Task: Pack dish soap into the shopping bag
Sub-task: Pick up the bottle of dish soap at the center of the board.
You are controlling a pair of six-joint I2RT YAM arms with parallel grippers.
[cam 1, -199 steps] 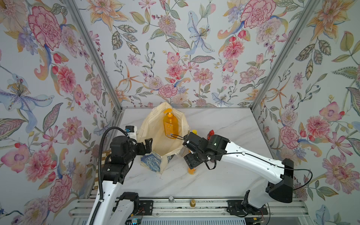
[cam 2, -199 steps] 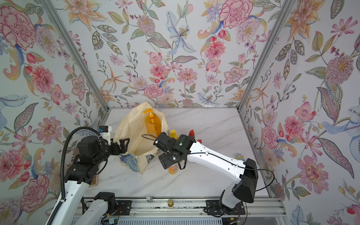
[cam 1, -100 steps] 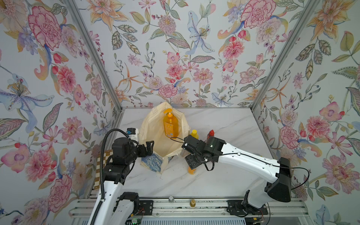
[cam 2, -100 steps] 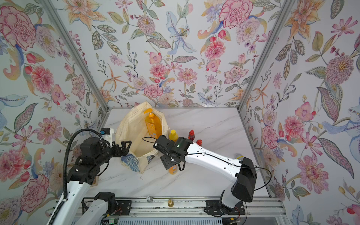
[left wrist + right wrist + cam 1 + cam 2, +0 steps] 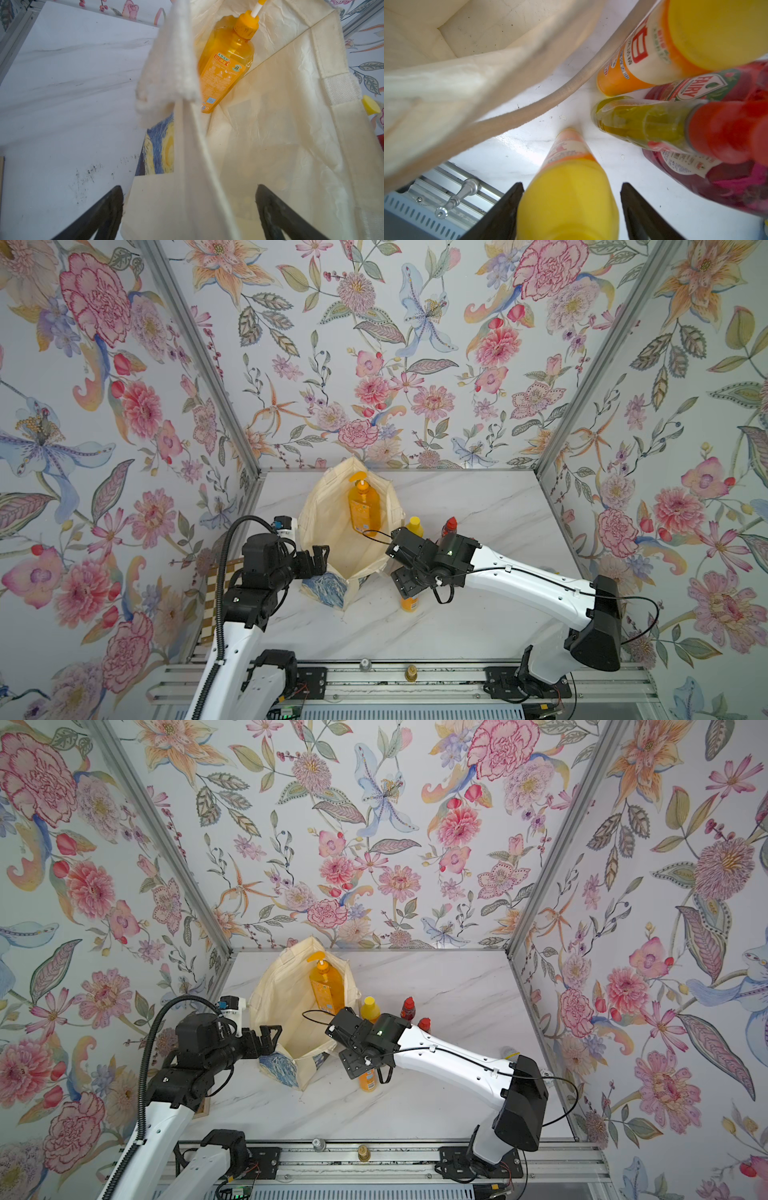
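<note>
Right pincer (image 5: 571, 185) straddles an orange bottle's (image 5: 566, 149) yellow cap beside the bag (image 5: 328, 522), grip unconfirmed; left pincer (image 5: 189, 187), spread wide across the rim, apparently props it open; pump bottle (image 5: 224, 68) already inside.

I see the shopping bag (image 5: 328, 514) open-mouthed and mostly free inside beside the amber pump bottle (image 5: 362, 510) at its far wall, but just right of it its handle (image 5: 550, 99) and clustered bottles (image 5: 643, 122) block passage.

I see both top views bright, evenly lit and sharp, with only faint shadows. In my right wrist view the nearest yellow cap (image 5: 568, 199) blurs and the surface (image 5: 529, 145) glares white.
</note>
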